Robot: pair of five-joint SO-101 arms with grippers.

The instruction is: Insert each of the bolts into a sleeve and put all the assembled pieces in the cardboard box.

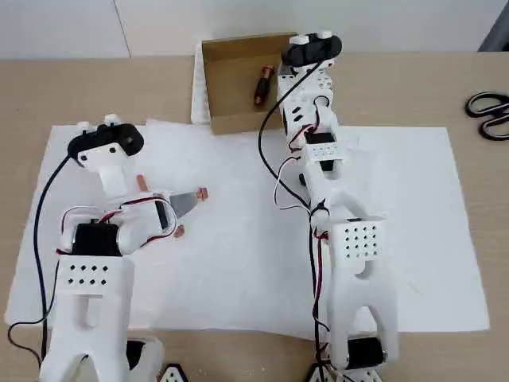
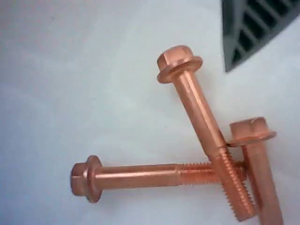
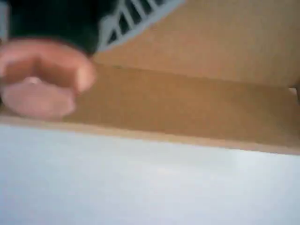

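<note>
Bolts, three in copper, lie loose and crossed over one another on the white paper sheet at the left of the desk. Two of their threaded ends overlap and the third rests against them. The left arm's fingers hang just above this pile, spread apart, and nothing is between them. At the far middle of the desk stands the cardboard box. Inside it is an assembled piece, a bolt in a dark sleeve with its copper head toward the far wall. The right arm's fingers are at the box's right wall, just beside that piece; whether they are spread or pinching something cannot be told. A pair of scissors lies at the far right edge, well apart from everything else.
</note>
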